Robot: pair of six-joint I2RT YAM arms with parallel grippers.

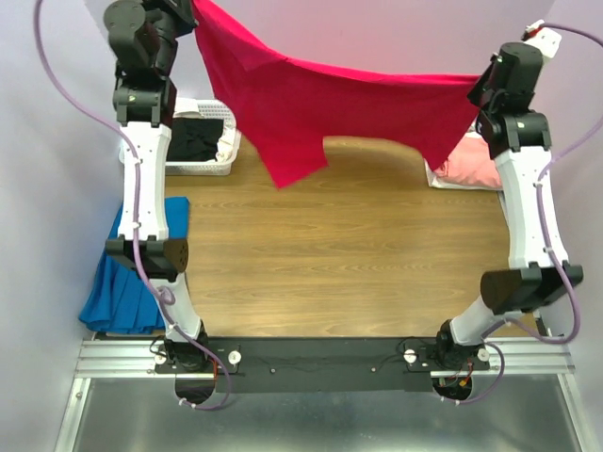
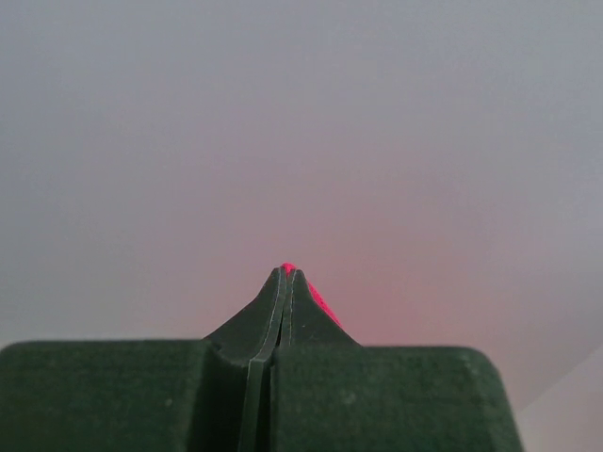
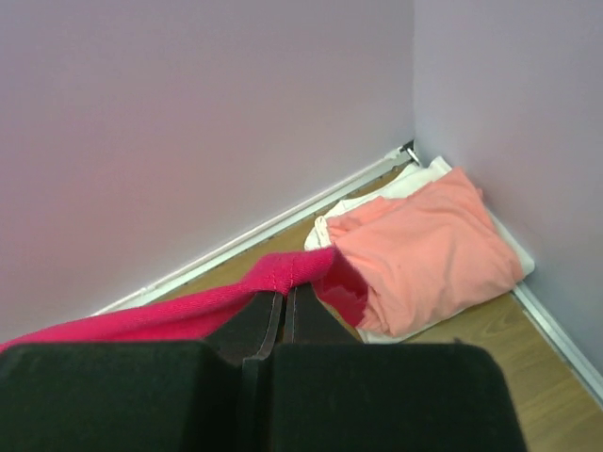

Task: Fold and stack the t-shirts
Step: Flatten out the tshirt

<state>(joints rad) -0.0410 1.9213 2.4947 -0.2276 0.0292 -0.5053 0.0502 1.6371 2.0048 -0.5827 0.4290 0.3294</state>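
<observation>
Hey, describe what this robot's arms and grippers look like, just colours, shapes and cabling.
Both the left arm and right arm have white link shells with black joint housings. A lavender cable runs loosely along each. The left gripper and right gripper have matte black, wedge-shaped fingers tapering to thin tips.

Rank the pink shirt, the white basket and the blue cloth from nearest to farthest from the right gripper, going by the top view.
1. The pink shirt: folded at the far right, close by the right gripper.
2. The white basket: far left, on the opposite side.
3. The blue cloth: left edge, nearer the arm bases.
</observation>
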